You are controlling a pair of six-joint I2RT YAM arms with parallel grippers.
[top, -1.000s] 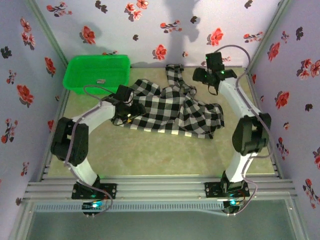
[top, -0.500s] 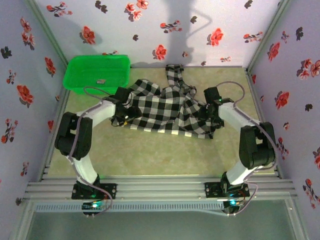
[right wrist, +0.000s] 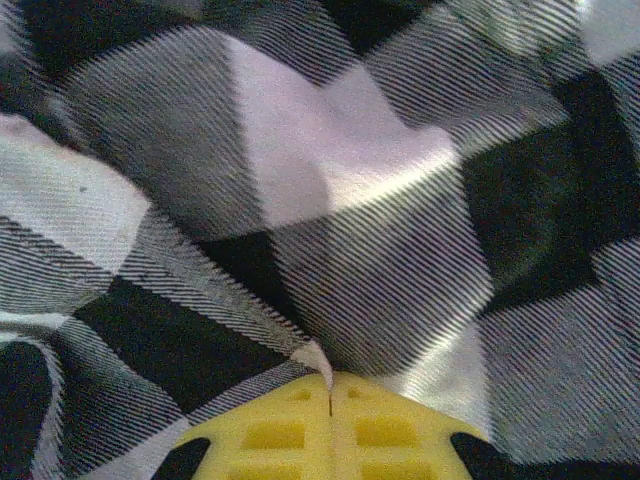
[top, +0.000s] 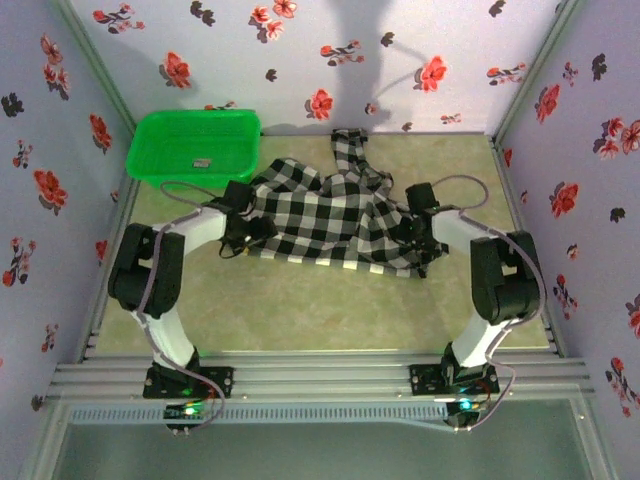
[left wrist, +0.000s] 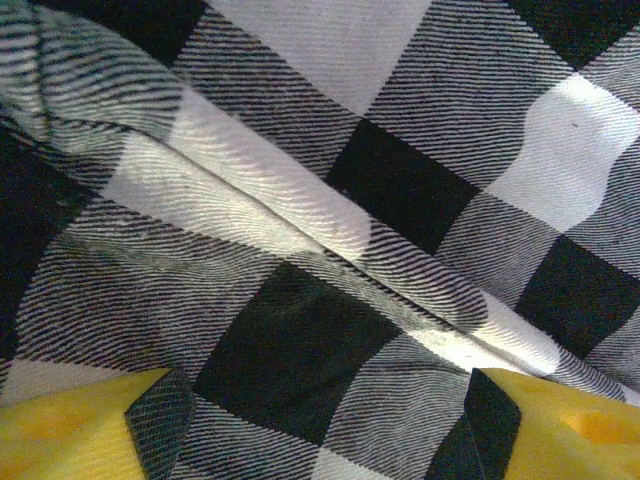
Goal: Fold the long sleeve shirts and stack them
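Since the right gripper (top: 418, 238) has its pads (right wrist: 300, 435) pressed together on a little peak of the checked shirt (top: 330, 215), that side looks like it has a hold, though a thin one. The left gripper (top: 250, 222) is the one to sort out: its jaws stand wide apart, a ridge of cloth running just ahead of them. I'd push down so the fold sits deep between the pads before closing, not just a corner. The shirt lies crumpled between the two grippers, one sleeve trailing off beyond them toward the back wall. For spreading it flat, the bare table (top: 300, 300) behind both sets of jaws, on the arm-base side, is the best room. Beyond the left jaws, toward the back wall, sits the green basket (top: 150, 165), quite near, so I'd watch that side.
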